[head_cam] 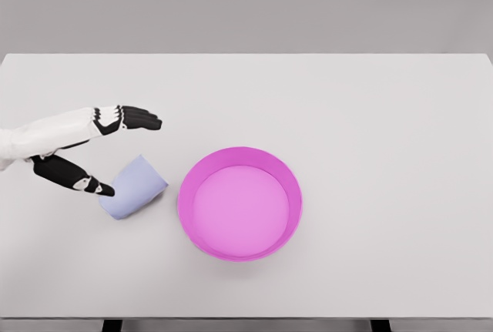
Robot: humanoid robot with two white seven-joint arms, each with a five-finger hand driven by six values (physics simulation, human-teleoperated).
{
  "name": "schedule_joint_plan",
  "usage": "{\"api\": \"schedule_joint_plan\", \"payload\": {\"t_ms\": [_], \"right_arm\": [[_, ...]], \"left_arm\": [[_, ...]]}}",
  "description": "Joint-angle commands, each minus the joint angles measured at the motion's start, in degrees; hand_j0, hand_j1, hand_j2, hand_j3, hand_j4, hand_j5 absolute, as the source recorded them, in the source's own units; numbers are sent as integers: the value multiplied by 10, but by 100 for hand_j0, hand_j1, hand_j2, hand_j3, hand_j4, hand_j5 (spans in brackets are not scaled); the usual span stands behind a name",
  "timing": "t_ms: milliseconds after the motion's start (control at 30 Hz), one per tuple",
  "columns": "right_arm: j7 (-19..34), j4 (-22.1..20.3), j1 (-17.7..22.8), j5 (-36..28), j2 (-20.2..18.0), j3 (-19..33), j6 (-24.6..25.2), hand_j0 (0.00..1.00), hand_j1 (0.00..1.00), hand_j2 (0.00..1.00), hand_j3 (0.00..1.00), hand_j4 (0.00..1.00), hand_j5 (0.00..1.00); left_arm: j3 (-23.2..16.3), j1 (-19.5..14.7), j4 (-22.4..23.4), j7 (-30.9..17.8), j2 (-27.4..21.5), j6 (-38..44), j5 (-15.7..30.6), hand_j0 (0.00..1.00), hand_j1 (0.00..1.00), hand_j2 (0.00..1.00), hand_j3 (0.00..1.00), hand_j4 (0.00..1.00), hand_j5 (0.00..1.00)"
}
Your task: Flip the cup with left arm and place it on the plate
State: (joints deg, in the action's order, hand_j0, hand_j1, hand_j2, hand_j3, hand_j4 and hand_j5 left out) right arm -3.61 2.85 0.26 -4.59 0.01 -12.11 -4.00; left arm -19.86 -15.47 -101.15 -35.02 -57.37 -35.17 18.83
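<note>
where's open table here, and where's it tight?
Open: everything right of the pink plate to the table edge, and the strip behind it to the far edge. Tight: front left, where the left hand brackets the tipped cup, with only a narrow gap between cup and plate.

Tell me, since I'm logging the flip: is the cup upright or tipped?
Tipped. The cup lies on its side on the table, left of the plate, beside the open left robot hand.
</note>
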Motion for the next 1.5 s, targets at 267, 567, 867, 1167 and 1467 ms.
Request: {"api": "schedule_joint_plan", "payload": {"t_ms": [267, 567, 867, 1167, 1467], "right_arm": [[0, 3, 1, -1, 0, 2, 0, 100, 100, 100, 100, 100, 100], [0, 3, 1, -1, 0, 2, 0, 100, 100, 100, 100, 100, 100], [0, 3, 1, -1, 0, 2, 0, 100, 100, 100, 100, 100, 100], [0, 3, 1, -1, 0, 2, 0, 100, 100, 100, 100, 100, 100], [0, 3, 1, -1, 0, 2, 0, 100, 100, 100, 100, 100, 100]], "left_arm": [[-4, 38, -1, 0, 1, 2, 71, 100, 100, 100, 100, 100, 100], [-4, 64, -1, 108, 49, 2, 130, 100, 100, 100, 100, 100, 100], [-80, 84, 0, 202, -20, 2, 157, 100, 100, 100, 100, 100, 100], [-250, -52, 0, 154, -71, 2, 284, 100, 100, 100, 100, 100, 100], [-247, -49, 0, 286, -38, 181, 229, 100, 100, 100, 100, 100, 100]]}}
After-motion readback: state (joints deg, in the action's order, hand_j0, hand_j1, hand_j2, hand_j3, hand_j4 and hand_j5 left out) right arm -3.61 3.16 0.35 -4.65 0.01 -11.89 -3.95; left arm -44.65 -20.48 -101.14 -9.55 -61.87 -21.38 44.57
